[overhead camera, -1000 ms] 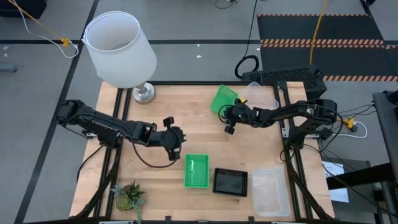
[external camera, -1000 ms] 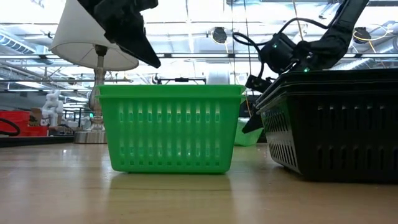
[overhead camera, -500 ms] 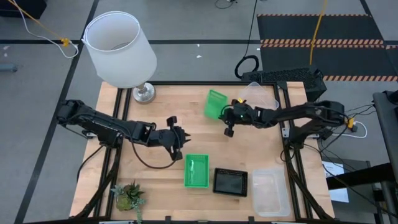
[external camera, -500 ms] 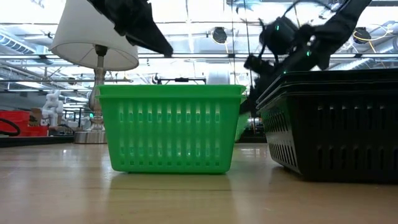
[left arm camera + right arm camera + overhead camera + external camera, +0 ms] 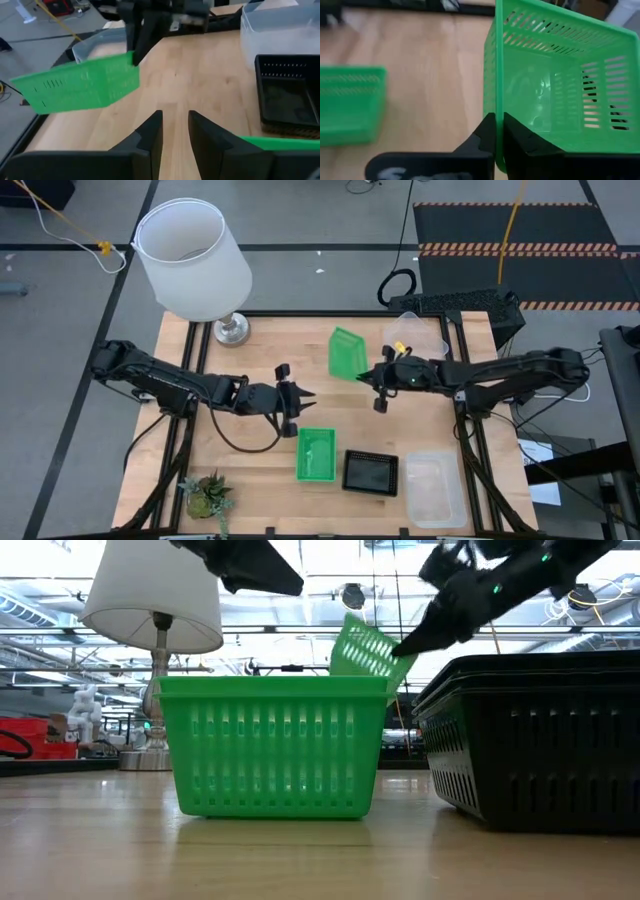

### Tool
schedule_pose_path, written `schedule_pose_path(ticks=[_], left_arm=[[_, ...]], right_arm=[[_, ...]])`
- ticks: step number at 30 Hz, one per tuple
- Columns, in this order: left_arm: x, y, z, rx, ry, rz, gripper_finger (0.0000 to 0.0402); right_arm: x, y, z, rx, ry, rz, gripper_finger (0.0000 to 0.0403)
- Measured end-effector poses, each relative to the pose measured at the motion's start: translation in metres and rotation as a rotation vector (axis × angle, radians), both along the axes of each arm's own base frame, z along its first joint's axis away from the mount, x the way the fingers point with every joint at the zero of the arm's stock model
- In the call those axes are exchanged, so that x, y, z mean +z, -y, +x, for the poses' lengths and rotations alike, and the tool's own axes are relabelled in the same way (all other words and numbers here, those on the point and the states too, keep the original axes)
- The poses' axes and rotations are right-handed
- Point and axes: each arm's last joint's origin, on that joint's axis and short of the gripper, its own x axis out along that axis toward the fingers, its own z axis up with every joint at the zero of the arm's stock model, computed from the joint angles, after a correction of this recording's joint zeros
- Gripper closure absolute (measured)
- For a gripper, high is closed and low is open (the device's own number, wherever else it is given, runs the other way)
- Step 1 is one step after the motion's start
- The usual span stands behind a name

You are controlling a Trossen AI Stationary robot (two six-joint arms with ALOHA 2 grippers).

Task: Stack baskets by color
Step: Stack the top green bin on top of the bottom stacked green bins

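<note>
Basket (image 5: 346,352) of thin green slotted plastic hangs tilted above the counter (image 5: 300,370), pinched by one wall in my right claw (image 5: 377,376); I judge it light, slightly springy and slippery, best gripped at the stiffer rim near a corner.

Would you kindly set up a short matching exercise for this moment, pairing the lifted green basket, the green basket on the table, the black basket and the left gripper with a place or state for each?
Things:
1. lifted green basket
2. green basket on the table
3. black basket
4. left gripper

States:
A. between the green and clear baskets
B. empty, jaws parted
C. pinched by the rim in the right gripper
D. near the table's front edge, nearest the left gripper

Pairs: 1-C, 2-D, 3-A, 4-B
</note>
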Motion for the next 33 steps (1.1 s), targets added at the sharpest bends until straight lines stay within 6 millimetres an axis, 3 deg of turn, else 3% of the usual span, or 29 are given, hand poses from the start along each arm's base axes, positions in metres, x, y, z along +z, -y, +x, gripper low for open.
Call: schedule_pose_path(ticks=[8,19,24,33], left_arm=[[0.005,-0.001,0.002,0.018,0.055,0.037,0.0253],[0.009,0.000,0.005,0.020,0.100,0.042,0.0136],[0.007,0.005,0.010,-0.004,0.122,0.106,0.0130],[-0.011,0.010,0.015,-0.029,0.013,0.187,0.0167]], right_arm=[[0.018,-0.016,-0.004,-0.010,-0.022,0.050,0.0393],[0.023,-0.036,0.033,0.047,-0.095,0.061,0.0393],[0.021,-0.045,0.059,0.086,-0.129,0.037,0.0392],[0.018,-0.062,0.091,0.153,-0.174,-0.022,0.0392]])
